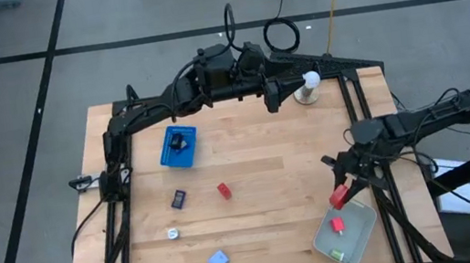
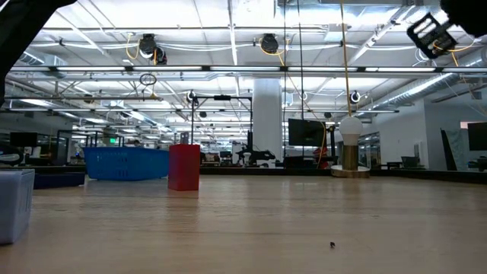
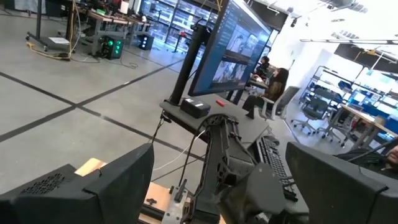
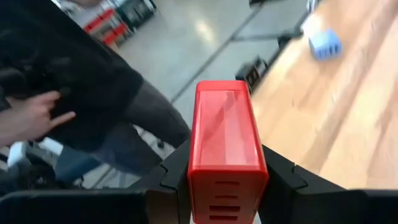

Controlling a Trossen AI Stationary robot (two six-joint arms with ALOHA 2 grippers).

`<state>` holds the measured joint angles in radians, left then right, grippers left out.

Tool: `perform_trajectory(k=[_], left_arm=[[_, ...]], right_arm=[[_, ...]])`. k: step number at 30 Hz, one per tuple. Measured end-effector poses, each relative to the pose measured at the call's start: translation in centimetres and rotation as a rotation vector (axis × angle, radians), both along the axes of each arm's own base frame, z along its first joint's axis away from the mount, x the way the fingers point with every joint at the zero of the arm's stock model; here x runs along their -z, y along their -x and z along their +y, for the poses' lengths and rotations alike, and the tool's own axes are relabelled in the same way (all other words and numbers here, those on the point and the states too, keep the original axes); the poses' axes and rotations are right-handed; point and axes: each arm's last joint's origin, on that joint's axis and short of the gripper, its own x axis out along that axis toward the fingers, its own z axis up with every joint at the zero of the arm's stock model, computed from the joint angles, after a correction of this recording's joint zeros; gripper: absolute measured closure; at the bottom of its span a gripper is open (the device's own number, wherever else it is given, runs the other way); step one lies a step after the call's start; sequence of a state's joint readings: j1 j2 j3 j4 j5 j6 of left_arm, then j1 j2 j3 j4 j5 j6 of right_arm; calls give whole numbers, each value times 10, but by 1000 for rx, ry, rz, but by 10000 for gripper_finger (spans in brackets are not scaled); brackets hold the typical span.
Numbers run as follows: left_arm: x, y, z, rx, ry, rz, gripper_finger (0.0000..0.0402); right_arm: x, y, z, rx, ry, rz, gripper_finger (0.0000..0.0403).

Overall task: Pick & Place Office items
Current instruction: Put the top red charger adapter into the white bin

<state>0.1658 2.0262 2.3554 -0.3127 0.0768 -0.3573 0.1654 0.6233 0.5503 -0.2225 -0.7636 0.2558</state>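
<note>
My right gripper point(image 1: 343, 192) hangs over the table's near right part, shut on a red block point(image 4: 227, 143), just beyond the far corner of the translucent tray point(image 1: 366, 224). In the tray lie a red piece point(image 1: 338, 225) and a green piece point(image 1: 338, 253). On the wood rest a red block point(image 1: 223, 189), a dark piece point(image 1: 178, 198), a silvery-white piece point(image 1: 174, 234) and a blue piece point(image 1: 218, 261). My left gripper point(image 1: 290, 94) waits open and level at the far edge, next to the white knob-topped stand point(image 1: 307, 86), with nothing between its fingers point(image 3: 112, 186). My right gripper pinches the red block by its two long sides point(image 4: 194, 177) between its two fingers, at the block's rear end. The block juts forward past the fingertips. It is lifted clear of the table and the tray, slanting a little downward.
A blue bin point(image 1: 178, 147) with a black clip in it stands at the far left of the table. A person point(image 4: 74, 87) stands beyond the table's near edge. Bare wood lies between the loose pieces and the tray.
</note>
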Motion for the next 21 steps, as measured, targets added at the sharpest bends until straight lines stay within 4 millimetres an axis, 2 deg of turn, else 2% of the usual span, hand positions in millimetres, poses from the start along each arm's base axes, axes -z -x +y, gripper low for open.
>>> perform_trajectory(k=[8, 12, 17, 21], left_arm=[[1, 0, 0, 0, -11, 7, 34], [1, 0, 0, -1, -15, 8, 34], [1, 0, 0, 0, -15, 8, 34], [1, 0, 0, -1, -21, 12, 34]], right_arm=[[16, 4, -1, -23, 71, 94, 291], [38, 7, 1, -38, 81, 169, 291], [64, 12, 10, -89, 50, 247, 291], [66, 12, 22, -127, -17, 207, 291]])
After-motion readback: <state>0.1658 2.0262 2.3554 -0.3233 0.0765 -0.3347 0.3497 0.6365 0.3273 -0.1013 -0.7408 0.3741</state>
